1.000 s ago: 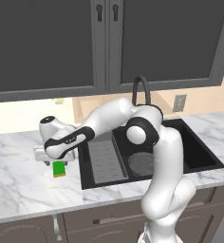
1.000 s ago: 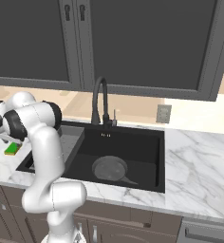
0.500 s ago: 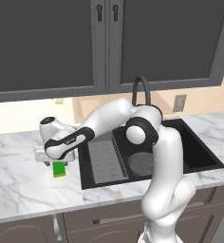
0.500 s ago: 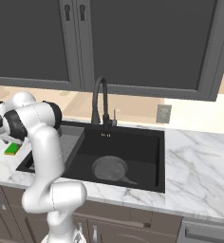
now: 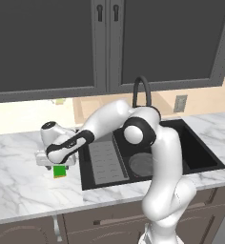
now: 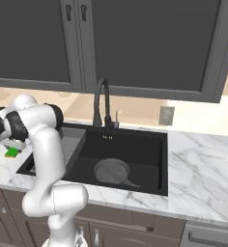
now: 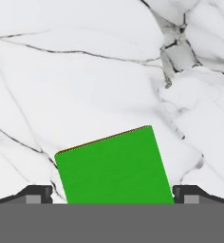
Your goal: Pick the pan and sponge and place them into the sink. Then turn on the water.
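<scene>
Gripper (image 7: pixel 113 195) jaws wide apart, nothing clamped. Sponge (image 7: pixel 113 167) lies flat on marble counter (image 7: pixel 85 85) at bottom centre of hand view, between the two fingertips (image 7: pixel 35 194), slightly rotated. In left base view sponge (image 5: pixel 60 171) sits mid-left, just under the hand.
</scene>
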